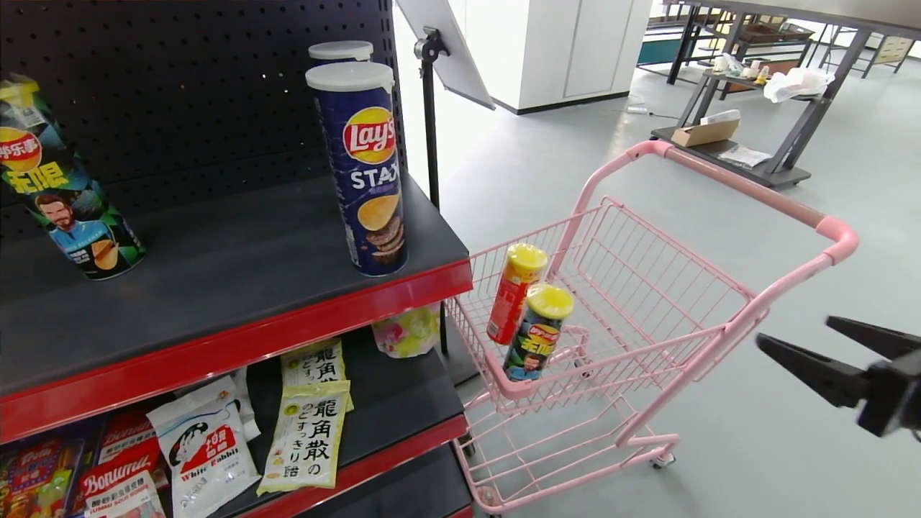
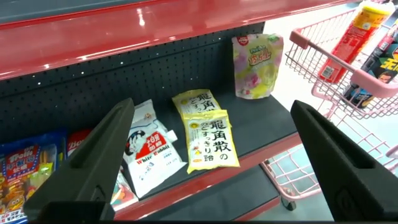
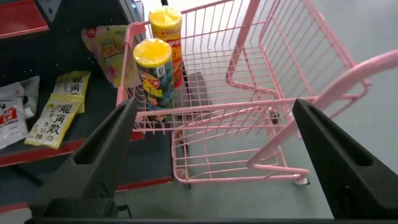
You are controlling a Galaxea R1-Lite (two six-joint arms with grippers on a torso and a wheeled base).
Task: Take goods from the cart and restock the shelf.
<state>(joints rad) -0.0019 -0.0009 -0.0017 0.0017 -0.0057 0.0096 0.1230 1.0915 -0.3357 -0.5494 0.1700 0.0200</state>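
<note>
Two yellow-lidded cans stand in the left near corner of the pink cart (image 1: 748,187): a red chip can (image 1: 512,295) and, just nearer, a dark chip can (image 1: 536,342). The cart sits right of the shelf (image 1: 237,259), whose top board holds a blue chip can (image 1: 367,173) and a green chip can (image 1: 65,187). Fetching looks to be the step in hand, with nothing grasped: the right gripper (image 1: 795,332) hangs empty, fingers spread, right of the cart, and the left gripper (image 2: 211,107), likewise spread, faces the candy bags (image 2: 211,140), so next the right one must cross the rim and close on one can without toppling its neighbour.
</note>
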